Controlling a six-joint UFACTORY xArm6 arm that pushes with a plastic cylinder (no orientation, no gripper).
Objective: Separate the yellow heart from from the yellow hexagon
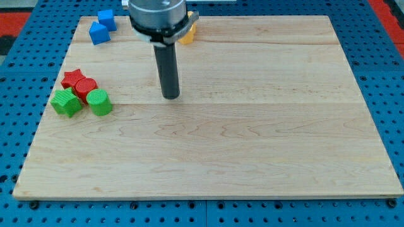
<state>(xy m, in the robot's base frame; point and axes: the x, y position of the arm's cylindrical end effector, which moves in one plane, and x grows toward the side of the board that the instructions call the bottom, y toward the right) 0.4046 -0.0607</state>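
A dark rod on the robot arm, my tip (170, 96), rests on the pale wooden worktop (265, 139), in open board well below a small yellow block (187, 34) at the view's top. That block is mostly hidden behind the arm's housing; whether it is the heart, the hexagon or both pressed together cannot be told, so the separation looks not yet begun. There is no grasping end effector here, only the rod, holding nothing. At the view's left sit two blue blocks (101, 26), a red star (73, 78), a red block (86, 88), a green star (65, 101) and a green cylinder (99, 102), untouched.
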